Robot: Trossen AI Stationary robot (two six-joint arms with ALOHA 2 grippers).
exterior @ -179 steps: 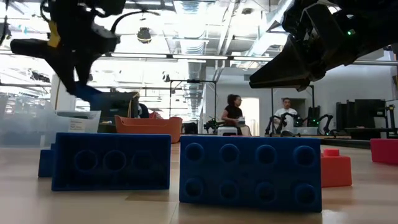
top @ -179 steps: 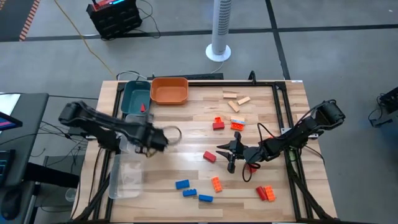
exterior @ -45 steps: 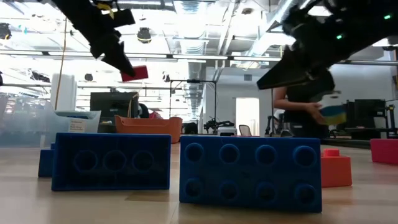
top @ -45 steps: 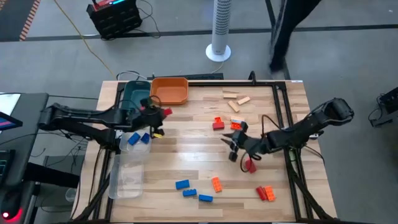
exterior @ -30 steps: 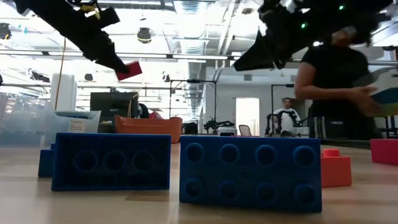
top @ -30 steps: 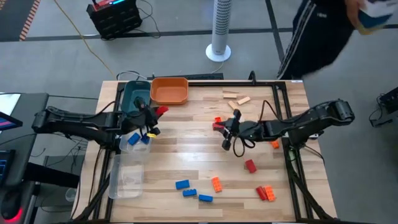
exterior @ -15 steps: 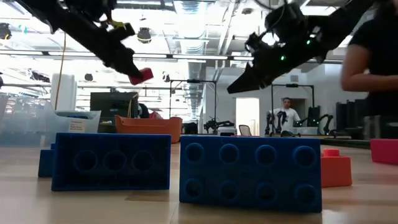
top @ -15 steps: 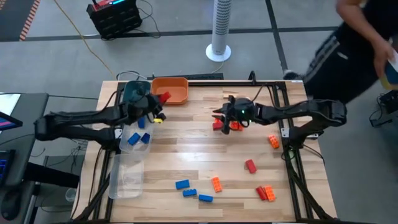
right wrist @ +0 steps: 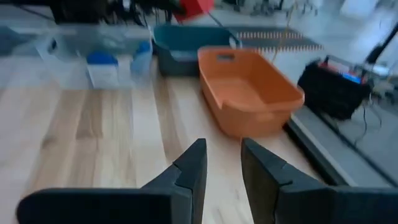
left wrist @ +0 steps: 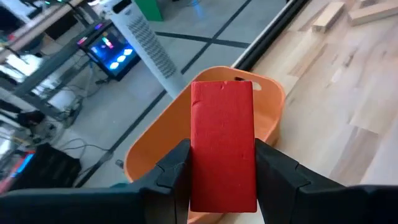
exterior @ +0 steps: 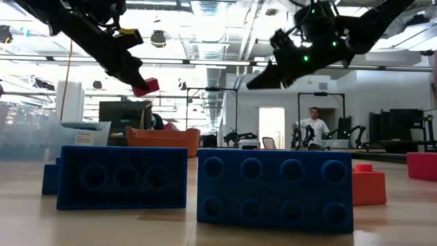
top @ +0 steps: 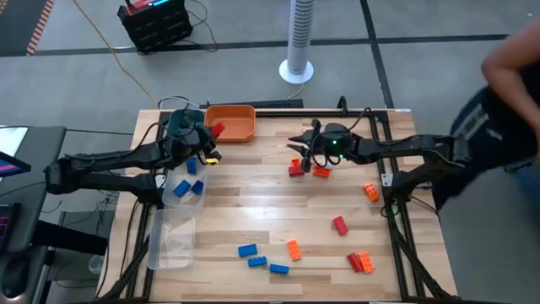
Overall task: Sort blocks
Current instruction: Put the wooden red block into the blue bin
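Note:
My left gripper (top: 211, 135) is shut on a red block (top: 218, 130), which hangs in the air by the left end of the orange tray (top: 236, 123); the low view shows the red block (exterior: 146, 87) high above the table. My right gripper (top: 295, 143) hovers above a red block (top: 295, 170) and an orange block (top: 322, 170) at the table's far middle. Its fingers (right wrist: 193, 162) stand a little apart with nothing between them. Blue blocks (top: 181, 189) lie in the clear tray (top: 171, 241). My left gripper pinches the red block by its two long sides (left wrist: 199, 155) between its two fingers. The fingers come from the table's left, slanting a little downward, and lie along the block. The block's far end (left wrist: 222, 93) sticks out past them, lifted clear above the orange tray's rim (left wrist: 273, 93).
Loose on the table lie an orange block (top: 370, 192), a red one (top: 339, 225), an orange one (top: 293, 250), blue ones (top: 256, 261) and a red-orange pair (top: 361, 262). The teal tray (top: 179, 118) sits behind my left arm. A person (top: 506, 76) passes on the right.
My left gripper has carried the red block toward the table's far edge, up to the orange tray's left end. My right gripper has swung from the table's middle toward the far edge and a little left, ending above the red and orange blocks. The person has walked rightward.

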